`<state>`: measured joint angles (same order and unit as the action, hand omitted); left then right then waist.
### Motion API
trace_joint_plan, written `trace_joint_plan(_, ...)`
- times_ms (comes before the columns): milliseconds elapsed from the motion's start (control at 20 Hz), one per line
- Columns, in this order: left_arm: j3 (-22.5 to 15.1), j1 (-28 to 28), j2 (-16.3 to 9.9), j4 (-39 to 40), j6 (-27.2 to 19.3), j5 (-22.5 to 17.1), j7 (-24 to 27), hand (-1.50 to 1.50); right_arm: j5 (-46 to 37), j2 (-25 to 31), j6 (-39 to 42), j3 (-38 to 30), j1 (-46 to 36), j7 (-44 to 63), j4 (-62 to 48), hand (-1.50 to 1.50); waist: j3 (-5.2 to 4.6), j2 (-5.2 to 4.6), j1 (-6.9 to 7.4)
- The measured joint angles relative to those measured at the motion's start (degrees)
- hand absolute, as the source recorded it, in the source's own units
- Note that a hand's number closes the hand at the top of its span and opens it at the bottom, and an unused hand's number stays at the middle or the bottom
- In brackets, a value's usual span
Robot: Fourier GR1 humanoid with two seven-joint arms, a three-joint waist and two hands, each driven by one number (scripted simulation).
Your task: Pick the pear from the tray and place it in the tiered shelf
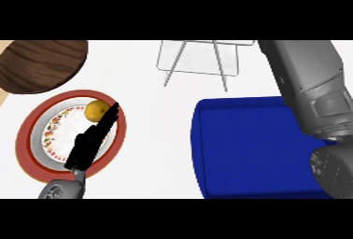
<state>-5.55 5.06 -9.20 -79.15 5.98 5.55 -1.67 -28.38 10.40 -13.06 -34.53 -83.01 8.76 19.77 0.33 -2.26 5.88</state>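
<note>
1. Our left hand (91, 140) is lying flat over the red-rimmed plate (31, 154), fingers straight, grasping nothing.
2. The yellow pear (95, 109) is sitting on that plate at our fingertips.
3. Our right forearm (312, 88) is crossing above the blue tray (241, 149); we cannot tell its hand's state.
4. The wire tiered shelf (200, 58) is standing behind.

Left hand (93, 140) lies flat, fingers straight, pointing up and to the right. Right forearm (310, 88) rises along the right edge, its hand unseen.
</note>
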Motion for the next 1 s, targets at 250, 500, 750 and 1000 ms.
trace_joint_plan(250,0.12,-0.49,0.32,-0.33,-0.74,0.34,-0.73,0.0,2.19,1.67,-8.71,-3.48,-0.1,-4.48,1.63,-1.5,-0.1,0.31,-0.77)
trace_joint_plan(500,1.08,-1.6,-0.45,-1.03,-0.35,-0.37,-1.25,0.0,3.49,6.19,-15.55,-6.44,2.03,-6.74,2.29,-1.5,-0.19,0.82,-2.08)
trace_joint_plan(750,2.46,-2.39,-0.9,-0.7,-0.65,-0.74,-1.35,0.0,4.14,12.27,-14.92,-7.31,5.55,-5.94,1.33,-1.5,-0.18,1.49,-3.76)
trace_joint_plan(1000,2.58,-3.99,-0.41,-1.62,-1.29,-0.5,-1.39,0.0,6.15,18.74,-6.9,-7.45,10.18,-7.83,2.46,-1.5,-0.16,1.96,-4.83)
